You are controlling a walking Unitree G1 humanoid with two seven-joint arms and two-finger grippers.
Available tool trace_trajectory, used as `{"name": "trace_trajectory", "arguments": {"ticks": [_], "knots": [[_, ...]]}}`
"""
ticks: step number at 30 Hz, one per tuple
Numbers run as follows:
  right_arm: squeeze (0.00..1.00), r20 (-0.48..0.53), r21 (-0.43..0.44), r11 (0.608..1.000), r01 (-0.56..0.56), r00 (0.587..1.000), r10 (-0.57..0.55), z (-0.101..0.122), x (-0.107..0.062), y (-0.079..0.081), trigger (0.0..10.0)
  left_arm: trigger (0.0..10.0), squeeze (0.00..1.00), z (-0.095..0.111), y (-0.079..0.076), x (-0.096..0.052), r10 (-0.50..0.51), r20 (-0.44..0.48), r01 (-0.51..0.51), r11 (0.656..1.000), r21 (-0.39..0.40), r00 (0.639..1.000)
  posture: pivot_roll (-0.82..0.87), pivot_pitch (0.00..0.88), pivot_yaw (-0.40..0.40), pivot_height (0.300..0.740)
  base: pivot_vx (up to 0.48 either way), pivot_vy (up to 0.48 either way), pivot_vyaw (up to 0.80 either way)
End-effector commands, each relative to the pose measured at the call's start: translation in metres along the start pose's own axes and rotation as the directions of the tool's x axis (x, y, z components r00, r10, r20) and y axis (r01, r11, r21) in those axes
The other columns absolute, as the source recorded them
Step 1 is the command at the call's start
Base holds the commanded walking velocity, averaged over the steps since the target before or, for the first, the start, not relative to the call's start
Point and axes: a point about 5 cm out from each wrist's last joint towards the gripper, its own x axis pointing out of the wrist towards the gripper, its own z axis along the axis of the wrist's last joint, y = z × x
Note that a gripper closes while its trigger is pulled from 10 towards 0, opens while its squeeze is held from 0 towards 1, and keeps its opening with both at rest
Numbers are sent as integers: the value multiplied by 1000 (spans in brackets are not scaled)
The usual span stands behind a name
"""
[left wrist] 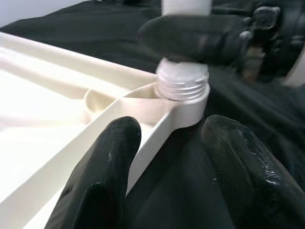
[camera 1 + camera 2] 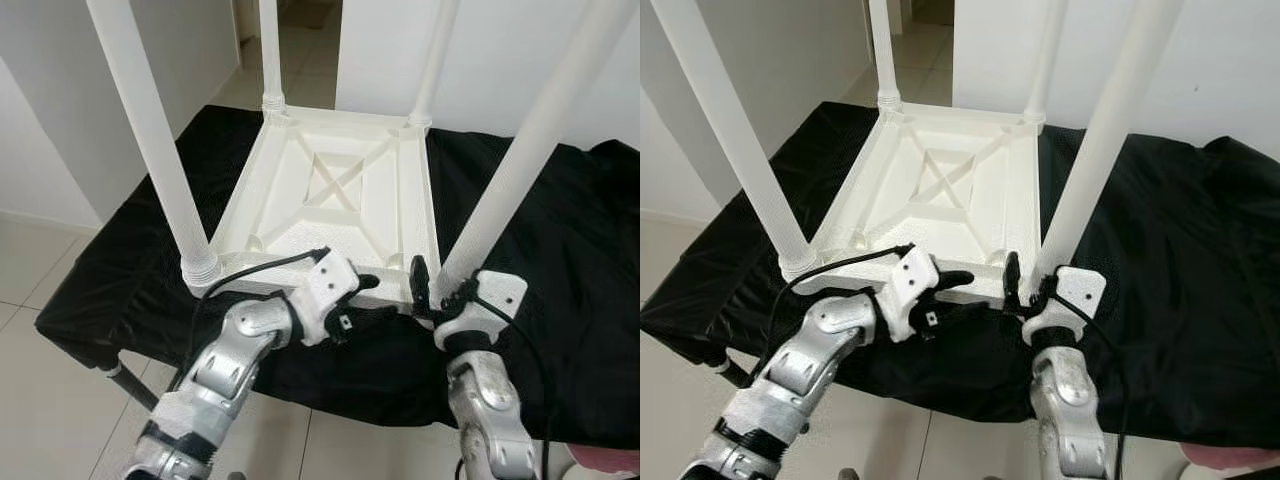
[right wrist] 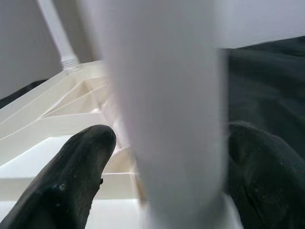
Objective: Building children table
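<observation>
On a black cloth (image 2: 560, 250) over a low stand, seen from the head views: one white tabletop (image 2: 340, 195) lying upside down, ribbed underside facing up, with four white legs standing in its corners. Far pair small at the back, near left leg (image 2: 150, 130) and near right leg (image 2: 530, 150) large in front. Left gripper (image 2: 372, 290) at the near edge of the tabletop, between the two near legs, pointing toward the near right corner. Right gripper (image 2: 440, 290) at the base of the near right leg, fingers set either side of it. From the left wrist view: two black fingers (image 1: 105, 176) spread apart and holding nothing, one over the white rim, one over the cloth, aimed at the corner socket (image 1: 183, 98) where grey thread still shows above the collar. From the right wrist view: the near right leg (image 3: 167, 109) close and blurred, one black fingertip (image 3: 81, 162) on each side; open around the leg by the look of it, with a gap between the left fingertip and the leg. Judged risks: thread still exposed, so likely not fully seated; turning with the leg tilted could cross-thread it, and twisting without the tabletop held could slide it on the slippery cloth toward the near edge.
</observation>
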Motion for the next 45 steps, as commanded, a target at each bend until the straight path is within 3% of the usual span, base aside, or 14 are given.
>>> {"name": "trace_trajectory", "arguments": {"ticks": [1, 8, 15, 20, 25, 34, 42, 45], "knots": [[0, 23, -5, 999, -52, 998, 52, 4, -1, -4, 10000, 10000, 0, 1, -1, -1, -2, -1, 2, 1000, -9, 1000, -129, 0, 9, 740, 0, 0, 0], [0, 21, -50, 989, -139, 990, 140, 2, 3, -16, 10000, 10000, 0, -1, -5, -1, -25, 8, 26, 999, -33, 1000, -132, 0, 7, 740, 0, 0, 0], [0, -1, -57, 985, -165, 986, 165, -8, 1, -14, 10000, 10000, 0, 1, -5, -4, 3, 69, 0, 999, -49, 998, -121, 0, 6, 740, 0, 0, 0], [0, 7, -47, 980, -194, 981, 195, -12, -2, -10, 10000, 10000, 0, 5, 1, -8, 67, 119, -61, 997, -57, 991, -123, 0, 15, 740, 0, 0, 0], [0, 39, -74, 970, -232, 971, 235, -19, -5, -9, 10000, 10000, 0, 5, 22, -8, 176, 118, -175, 984, -19, 977, -120, 0, 9, 740, 0, 0, 0], [0, 34, -53, 986, -158, 987, 160, -30, -8, -13, 10000, 10000, 0, -2, 28, -11, 255, 122, -245, 965, -88, 959, -136, 0, 35, 740, 0, 0, 0], [0, 64, -145, 977, -155, 984, 165, -36, 4, -16, 10000, 10000, 0, -7, 30, -5, 267, 142, -247, 958, -144, 953, -126, 0, 33, 740, 0, 0, 0], [0, 82, -106, 988, -108, 990, 117, -34, 8, -20, 10000, 10000, 0, -9, 36, -5, 294, 126, -274, 949, -160, 947, -119, 0, 27, 740, 0, 0, 0]]}}
